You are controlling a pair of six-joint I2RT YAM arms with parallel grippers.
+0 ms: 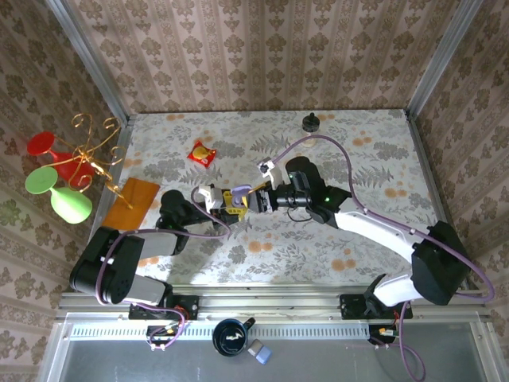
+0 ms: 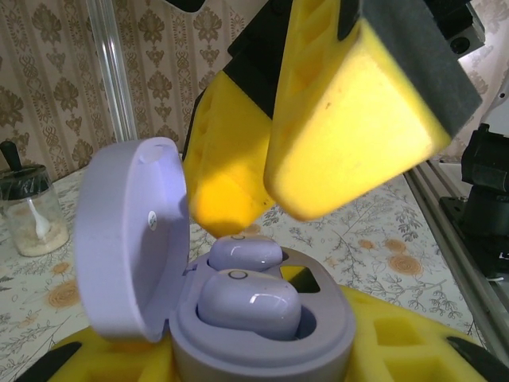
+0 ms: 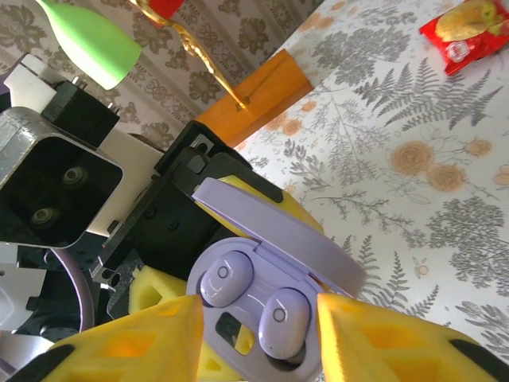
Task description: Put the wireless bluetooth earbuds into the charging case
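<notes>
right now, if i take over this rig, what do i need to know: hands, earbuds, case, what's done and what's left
Left hand: shut on the lilac charging case, lid open.
Right hand: open and empty, poised over the case.
Earbuds: both lilac buds sit in the case's wells.
Done: insertion, by the look of it.
Left: check that both sit fully down, then draw the right hand away.
</notes>
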